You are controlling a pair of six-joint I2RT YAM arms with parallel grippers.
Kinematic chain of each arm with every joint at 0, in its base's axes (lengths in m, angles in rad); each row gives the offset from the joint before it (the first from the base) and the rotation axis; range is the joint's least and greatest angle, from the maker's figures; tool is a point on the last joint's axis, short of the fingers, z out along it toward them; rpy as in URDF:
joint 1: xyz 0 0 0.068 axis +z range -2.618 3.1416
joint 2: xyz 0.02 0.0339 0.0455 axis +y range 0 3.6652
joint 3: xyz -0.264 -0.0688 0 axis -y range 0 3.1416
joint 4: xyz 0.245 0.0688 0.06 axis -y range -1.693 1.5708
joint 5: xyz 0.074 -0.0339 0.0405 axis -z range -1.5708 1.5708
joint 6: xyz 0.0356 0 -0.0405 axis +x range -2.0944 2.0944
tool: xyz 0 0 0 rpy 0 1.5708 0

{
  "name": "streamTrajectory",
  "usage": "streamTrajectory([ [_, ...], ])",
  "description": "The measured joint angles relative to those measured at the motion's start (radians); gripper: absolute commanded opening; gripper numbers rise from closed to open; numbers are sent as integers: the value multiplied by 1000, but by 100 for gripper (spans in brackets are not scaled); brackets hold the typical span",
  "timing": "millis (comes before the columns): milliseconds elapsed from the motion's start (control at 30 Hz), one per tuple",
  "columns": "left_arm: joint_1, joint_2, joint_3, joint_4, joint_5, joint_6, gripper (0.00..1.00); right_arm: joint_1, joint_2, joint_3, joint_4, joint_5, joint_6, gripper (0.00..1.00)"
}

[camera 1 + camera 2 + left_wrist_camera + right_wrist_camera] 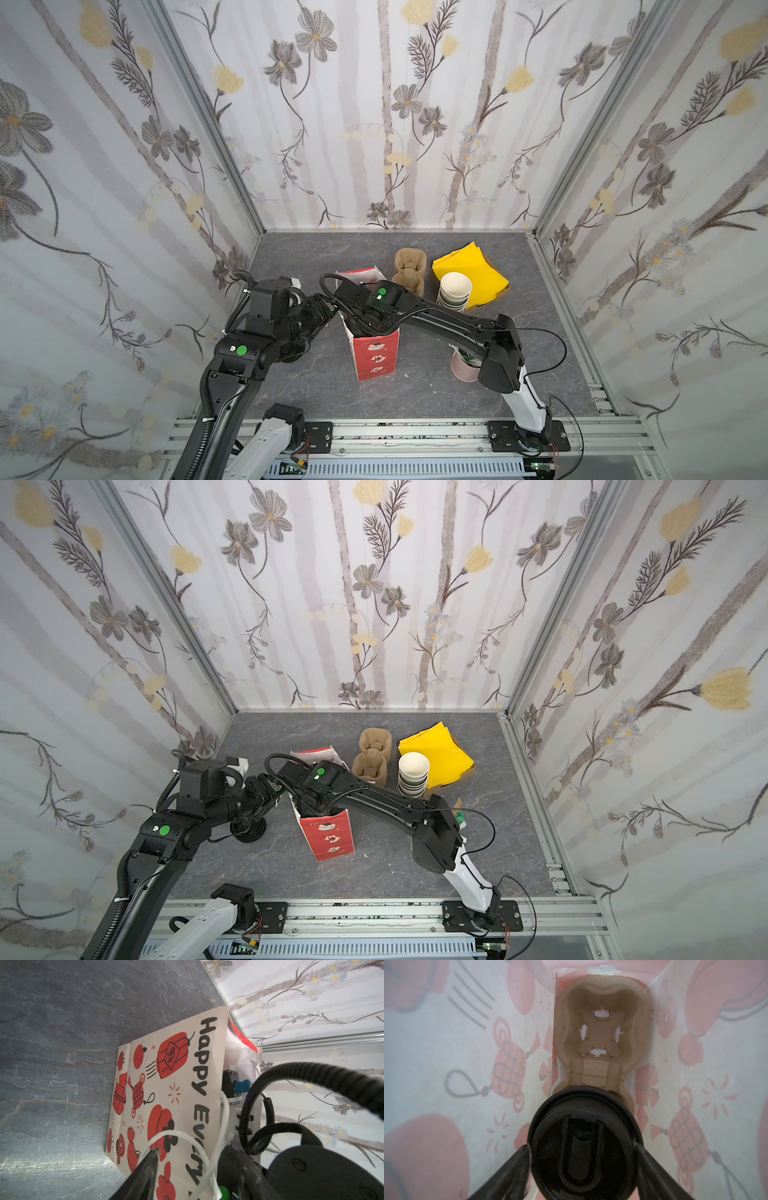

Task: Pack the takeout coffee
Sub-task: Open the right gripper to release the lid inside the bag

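Inside the paper bag (pixel 376 353), low in the right wrist view, the right gripper (pixel 581 1145) clasps the takeout coffee (pixel 584 1126) by its lid over the cup carrier (pixel 600 1028). The left gripper (pixel 197 1150), jaws apart, is just outside the bag, near its rim.

stack of lidless cups (pixel 455 291) beside yellow napkins (pixel 482 266), brown pulp carriers (pixel 409 268), pink cup (pixel 462 370), grey marbled table (pixel 307 257)

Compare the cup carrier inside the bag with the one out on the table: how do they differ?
The carrier in the bag lies at the bottom of the paper bag; the carrier on the table sits out in the open. The carrier in the bag has the takeout coffee over one pocket, gripped by the right pincer; the carrier on the table holds nothing. Both are brown two-pocket pulp.
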Motion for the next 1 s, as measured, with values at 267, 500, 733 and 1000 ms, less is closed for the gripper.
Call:
streamTrajectory([
  [267,0,60,-9,22,1,42,35,0,-8,0,20,-3,1,81],
  [500,0,39,-61,43,8,42,24,0,-35,0,30,0,8,94],
  [733,0,37,-65,45,8,41,18,-1,-67,0,33,18,14,94],
  [1000,0,46,-16,43,18,41,18,-1,-66,0,53,38,17,90],
])
